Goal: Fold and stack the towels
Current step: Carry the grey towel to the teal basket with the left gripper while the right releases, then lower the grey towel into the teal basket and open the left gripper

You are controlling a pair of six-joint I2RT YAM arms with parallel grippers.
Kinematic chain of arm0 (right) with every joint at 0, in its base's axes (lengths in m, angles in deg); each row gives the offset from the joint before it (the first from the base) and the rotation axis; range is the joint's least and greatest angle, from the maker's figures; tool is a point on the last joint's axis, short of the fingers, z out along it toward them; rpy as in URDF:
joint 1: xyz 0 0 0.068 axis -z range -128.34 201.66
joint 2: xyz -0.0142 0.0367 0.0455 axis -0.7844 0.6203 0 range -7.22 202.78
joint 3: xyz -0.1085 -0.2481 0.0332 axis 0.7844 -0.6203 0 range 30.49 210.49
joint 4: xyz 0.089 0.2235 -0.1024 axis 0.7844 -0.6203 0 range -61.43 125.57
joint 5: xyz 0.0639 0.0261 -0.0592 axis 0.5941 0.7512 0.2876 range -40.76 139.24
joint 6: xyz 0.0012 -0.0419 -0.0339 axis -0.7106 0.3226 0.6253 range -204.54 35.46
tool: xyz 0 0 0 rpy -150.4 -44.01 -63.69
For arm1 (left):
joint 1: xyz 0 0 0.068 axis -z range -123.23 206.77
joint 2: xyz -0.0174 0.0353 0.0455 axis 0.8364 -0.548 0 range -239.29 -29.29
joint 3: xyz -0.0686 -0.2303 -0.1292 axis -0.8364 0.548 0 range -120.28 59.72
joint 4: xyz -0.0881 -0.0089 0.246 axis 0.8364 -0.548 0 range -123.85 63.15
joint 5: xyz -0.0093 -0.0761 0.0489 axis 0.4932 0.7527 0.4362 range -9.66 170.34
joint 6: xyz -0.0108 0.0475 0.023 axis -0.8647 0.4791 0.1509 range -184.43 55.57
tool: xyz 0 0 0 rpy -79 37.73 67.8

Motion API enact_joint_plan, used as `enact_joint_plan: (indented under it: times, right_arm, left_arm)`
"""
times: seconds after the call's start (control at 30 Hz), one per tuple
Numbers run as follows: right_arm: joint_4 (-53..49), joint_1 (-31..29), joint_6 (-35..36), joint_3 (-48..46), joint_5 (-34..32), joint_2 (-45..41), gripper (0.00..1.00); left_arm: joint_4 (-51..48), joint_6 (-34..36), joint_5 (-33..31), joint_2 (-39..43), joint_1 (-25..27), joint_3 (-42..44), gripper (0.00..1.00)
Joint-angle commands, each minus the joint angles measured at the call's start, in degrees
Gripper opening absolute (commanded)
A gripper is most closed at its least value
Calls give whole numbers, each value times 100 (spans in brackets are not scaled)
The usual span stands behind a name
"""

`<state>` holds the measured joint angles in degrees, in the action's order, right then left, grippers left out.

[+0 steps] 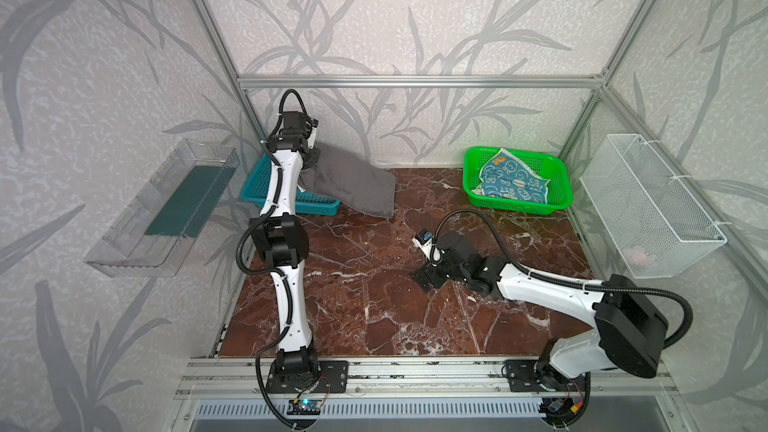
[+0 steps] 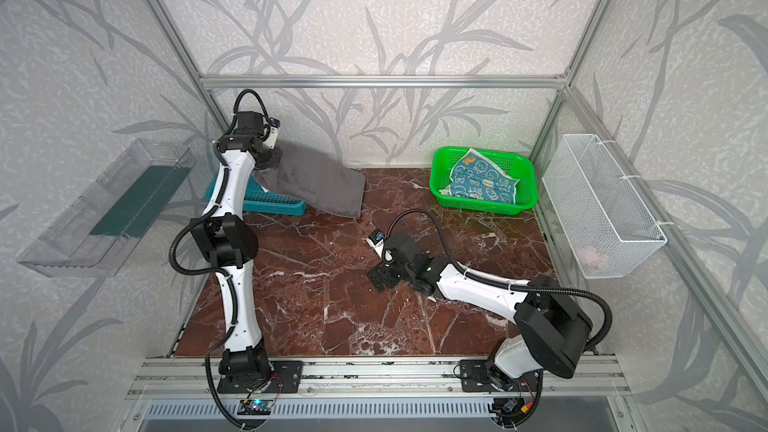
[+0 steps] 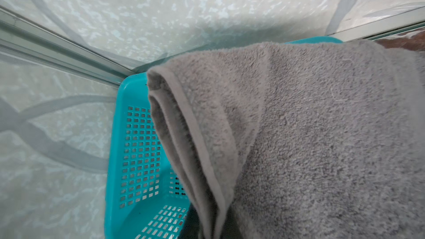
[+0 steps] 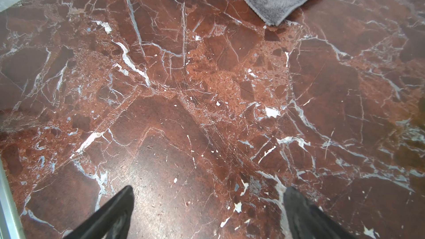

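At left tool (image 1: 309,161), grey towel (image 1: 353,182)

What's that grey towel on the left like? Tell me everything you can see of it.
The grey towel is plain, thick and fluffy, with a flat hemmed border. It looks folded double: the left wrist view shows two layered edges. The left gripper, shut on it, holds one end up above the teal basket, so the cloth slopes down over the basket's rim. Its lower end lies flat on the marble table.
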<state>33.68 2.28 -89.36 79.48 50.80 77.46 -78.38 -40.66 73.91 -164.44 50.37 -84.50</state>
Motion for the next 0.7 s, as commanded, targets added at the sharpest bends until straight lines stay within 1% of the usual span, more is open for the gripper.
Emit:
enact_joint_plan:
  times: [0.0, 0.07, 0.33, 0.53, 0.67]
  right_arm:
    - [-100, 12, -52, 231, 63, 89, 99]
    - [-123, 16, -57, 258, 69, 130, 99]
    - [-159, 9, -98, 345, 78, 248, 100]
    - [-232, 14, -116, 453, 120, 369, 99]
    - [-250, 13, -133, 497, 143, 425, 99]
  left_arm:
    - [371, 497, -683, 28, -108, 67, 0]
    - [659, 474, -1026, 31, -114, 208, 0]
    - [1217, 1265, -1599, 42, -150, 576, 0]
    - [1457, 1515, -1735, 124, -308, 815, 0]
    - [1664, 1565, -1712, 156, -444, 937, 0]
